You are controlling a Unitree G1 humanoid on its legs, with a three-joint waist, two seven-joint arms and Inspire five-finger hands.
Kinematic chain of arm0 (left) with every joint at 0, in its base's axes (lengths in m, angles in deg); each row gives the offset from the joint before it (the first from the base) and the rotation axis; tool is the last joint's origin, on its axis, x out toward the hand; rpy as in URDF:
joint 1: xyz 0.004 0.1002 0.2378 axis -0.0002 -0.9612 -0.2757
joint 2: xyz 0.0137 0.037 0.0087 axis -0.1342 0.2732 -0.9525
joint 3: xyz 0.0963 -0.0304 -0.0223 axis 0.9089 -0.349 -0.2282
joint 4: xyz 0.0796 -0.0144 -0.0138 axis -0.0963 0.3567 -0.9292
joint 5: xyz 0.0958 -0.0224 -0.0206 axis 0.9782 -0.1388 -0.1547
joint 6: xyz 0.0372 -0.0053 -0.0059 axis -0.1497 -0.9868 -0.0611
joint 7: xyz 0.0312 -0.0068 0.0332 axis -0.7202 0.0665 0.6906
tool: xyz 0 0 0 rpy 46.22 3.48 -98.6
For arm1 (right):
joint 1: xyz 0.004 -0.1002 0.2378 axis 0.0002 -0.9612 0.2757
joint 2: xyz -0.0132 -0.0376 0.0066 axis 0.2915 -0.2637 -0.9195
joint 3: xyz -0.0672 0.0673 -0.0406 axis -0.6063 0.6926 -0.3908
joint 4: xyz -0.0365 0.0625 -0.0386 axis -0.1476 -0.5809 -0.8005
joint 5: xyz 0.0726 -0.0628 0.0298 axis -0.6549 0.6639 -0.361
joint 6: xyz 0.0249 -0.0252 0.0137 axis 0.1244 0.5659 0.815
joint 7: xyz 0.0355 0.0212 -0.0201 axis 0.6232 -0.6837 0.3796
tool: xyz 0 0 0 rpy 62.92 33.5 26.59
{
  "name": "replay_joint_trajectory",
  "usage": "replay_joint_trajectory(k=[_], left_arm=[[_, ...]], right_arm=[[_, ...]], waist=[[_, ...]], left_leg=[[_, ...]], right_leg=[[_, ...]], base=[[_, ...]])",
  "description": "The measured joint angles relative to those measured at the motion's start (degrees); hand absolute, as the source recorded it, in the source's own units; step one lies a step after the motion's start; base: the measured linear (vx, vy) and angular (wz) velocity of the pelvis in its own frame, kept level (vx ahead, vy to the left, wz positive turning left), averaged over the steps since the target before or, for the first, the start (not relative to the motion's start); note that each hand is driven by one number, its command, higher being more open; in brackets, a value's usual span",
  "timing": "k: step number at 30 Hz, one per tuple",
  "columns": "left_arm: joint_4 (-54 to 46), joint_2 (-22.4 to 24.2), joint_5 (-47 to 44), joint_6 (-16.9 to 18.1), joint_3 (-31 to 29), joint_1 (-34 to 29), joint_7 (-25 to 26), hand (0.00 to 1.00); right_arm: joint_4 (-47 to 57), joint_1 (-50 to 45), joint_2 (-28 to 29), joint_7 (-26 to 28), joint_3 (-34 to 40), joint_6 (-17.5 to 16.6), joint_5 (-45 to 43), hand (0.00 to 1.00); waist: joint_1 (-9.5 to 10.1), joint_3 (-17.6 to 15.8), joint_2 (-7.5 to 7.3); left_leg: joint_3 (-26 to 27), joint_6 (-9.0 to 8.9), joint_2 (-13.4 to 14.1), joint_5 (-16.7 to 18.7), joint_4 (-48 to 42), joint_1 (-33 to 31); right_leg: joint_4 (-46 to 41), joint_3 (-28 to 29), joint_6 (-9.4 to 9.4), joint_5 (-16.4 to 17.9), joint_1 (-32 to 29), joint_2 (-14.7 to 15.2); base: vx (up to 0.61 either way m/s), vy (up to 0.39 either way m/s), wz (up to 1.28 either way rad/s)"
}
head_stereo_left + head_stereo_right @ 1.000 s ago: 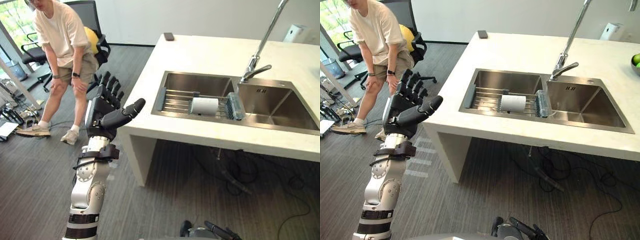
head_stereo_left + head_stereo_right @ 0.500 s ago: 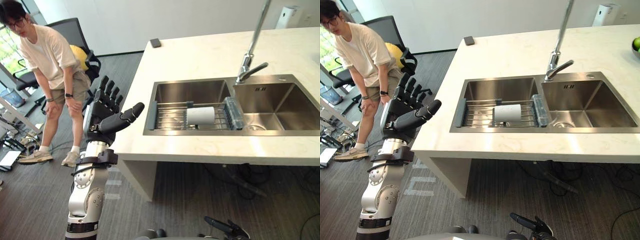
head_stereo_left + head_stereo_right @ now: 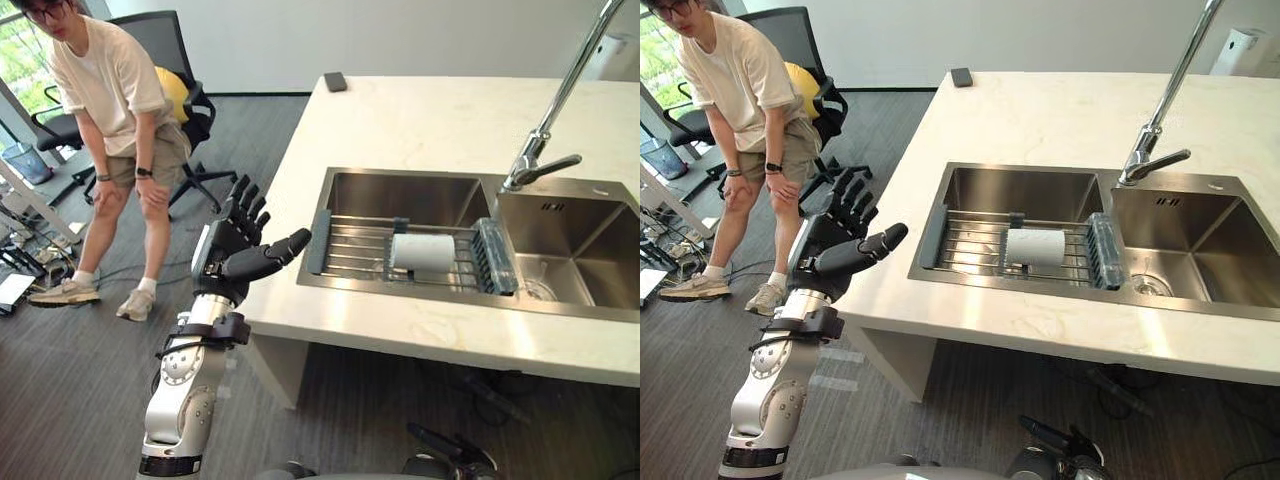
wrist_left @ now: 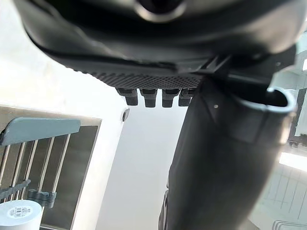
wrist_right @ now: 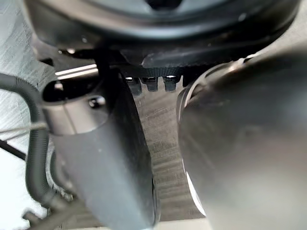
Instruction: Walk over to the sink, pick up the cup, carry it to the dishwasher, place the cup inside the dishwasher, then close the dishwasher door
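**Left hand (image 3: 232,248) is held open beside the tabletop (image 3: 430,120); the cup (image 3: 422,252) is seen lying in the sink (image 3: 400,182)**

The fingers are spread straight and the thumb is stretched toward the sink's left basin, with nothing grasped. The white cup is laid on its side on a wire rack (image 3: 350,245) set across the sink's left basin, beside a ribbed grey holder (image 3: 495,255). A tall faucet (image 3: 545,140) is mounted behind. The right hand (image 5: 153,24) is seen above the floor (image 3: 60,380), fingers relaxed and empty. A small dark device (image 3: 336,82) is placed at the far left corner. A person (image 3: 115,110) is pictured beside an office chair (image 3: 185,40).
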State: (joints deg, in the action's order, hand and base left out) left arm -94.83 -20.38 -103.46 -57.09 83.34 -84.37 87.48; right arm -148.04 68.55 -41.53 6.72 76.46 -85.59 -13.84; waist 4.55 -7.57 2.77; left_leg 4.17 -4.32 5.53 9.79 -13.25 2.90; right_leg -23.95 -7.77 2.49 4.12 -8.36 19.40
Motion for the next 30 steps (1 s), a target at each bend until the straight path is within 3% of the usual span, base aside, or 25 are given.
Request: replay_joint_trajectory(k=[1, 3, 6, 11, 15, 21, 25, 30], left_arm=[[1.11, -0.82, -0.14, 0.74, -0.21, 1.03, -0.18, 1.00], [1.74, -0.26, -0.23, 1.25, -0.74, 1.24, -0.29, 1.00], [2.13, 0.78, -0.63, 1.13, -0.65, 2.06, -1.51, 1.00], [0.53, 0.86, -0.41, 1.14, -0.35, 3.19, -2.58, 1.00], [-1.83, 0.95, 3.39, 1.84, 2.21, 3.23, -4.69, 1.00], [-1.93, -0.21, 13.19, 1.90, 6.94, 6.03, -6.92, 1.00], [-1.59, -4.37, 22.15, 1.93, 12.71, 9.48, -8.37, 1.00], [-0.50, -8.34, 26.71, 1.95, 15.46, 13.90, -9.48, 1.00]], right_arm=[[-0.58, -0.24, 0.46, 0.35, 1.21, 0.34, 0.00, 1.00], [-1.26, -0.18, -0.19, 0.58, 1.79, 1.01, 0.05, 1.00], [-1.91, -0.40, -1.98, 0.48, 3.53, 2.03, 0.08, 1.00], [-2.22, -1.80, -3.87, 0.27, 3.74, 2.79, 0.08, 1.00], [-3.61, -1.79, -2.61, 0.51, 5.82, 3.17, -0.84, 1.00], [-4.31, -1.66, -0.52, 2.15, 7.01, 3.30, -3.58, 1.00], [-4.31, -1.75, -0.31, 2.36, 6.88, 2.77, -5.60, 1.00], [-4.32, -1.96, -0.29, 2.03, 6.98, 2.74, -7.42, 1.00]], waist=[[-0.04, -0.26, -0.83], [0.51, 0.45, 0.41], [0.62, 1.01, 2.21], [0.61, 1.69, 2.97], [0.77, 2.03, 3.01], [0.05, 2.18, 2.80], [-0.89, 2.32, 2.73], [-1.83, 2.52, 2.74]], left_leg=[[-1.53, -2.24, 1.17, 0.95, -1.11, 0.04], [-2.02, -4.78, 4.56, 0.18, -0.06, 0.25], [-2.10, -5.55, 8.65, -3.93, 4.21, 1.59], [-1.72, -5.73, 10.03, -7.21, 8.02, 2.04], [0.12, -6.42, 9.31, -8.76, 11.55, 1.64], [0.55, -5.13, 5.95, -10.01, 13.35, 1.19], [0.98, -5.05, 5.72, -10.21, 13.63, 1.11], [2.53, -5.08, 5.63, -10.22, 14.13, 1.30]], right_leg=[[1.52, 1.51, 5.48, -1.76, 2.34, -0.44], [4.74, -0.97, 7.67, 1.87, 4.21, -3.68], [5.51, -3.36, 5.85, 2.78, 4.98, -7.88], [9.42, -5.43, 4.99, 1.53, 6.15, -9.86], [17.70, -6.29, 6.12, -3.44, 7.96, -9.98], [28.18, -7.38, 7.29, -9.72, 11.92, -7.87], [29.09, -7.65, 7.33, -10.56, 12.02, -7.69], [29.04, -5.99, 7.28, -11.98, 10.99, -7.68]], base=[[0.12, -0.494, 0.29], [0.10, -0.488, 0.07], [0.07, -0.371, 0.09], [0.00, -0.143, 0.14], [-0.02, 0.052, 0.04], [-0.04, 0.060, 0.04], [-0.06, 0.009, 0.00], [-0.01, 0.006, -0.15]])
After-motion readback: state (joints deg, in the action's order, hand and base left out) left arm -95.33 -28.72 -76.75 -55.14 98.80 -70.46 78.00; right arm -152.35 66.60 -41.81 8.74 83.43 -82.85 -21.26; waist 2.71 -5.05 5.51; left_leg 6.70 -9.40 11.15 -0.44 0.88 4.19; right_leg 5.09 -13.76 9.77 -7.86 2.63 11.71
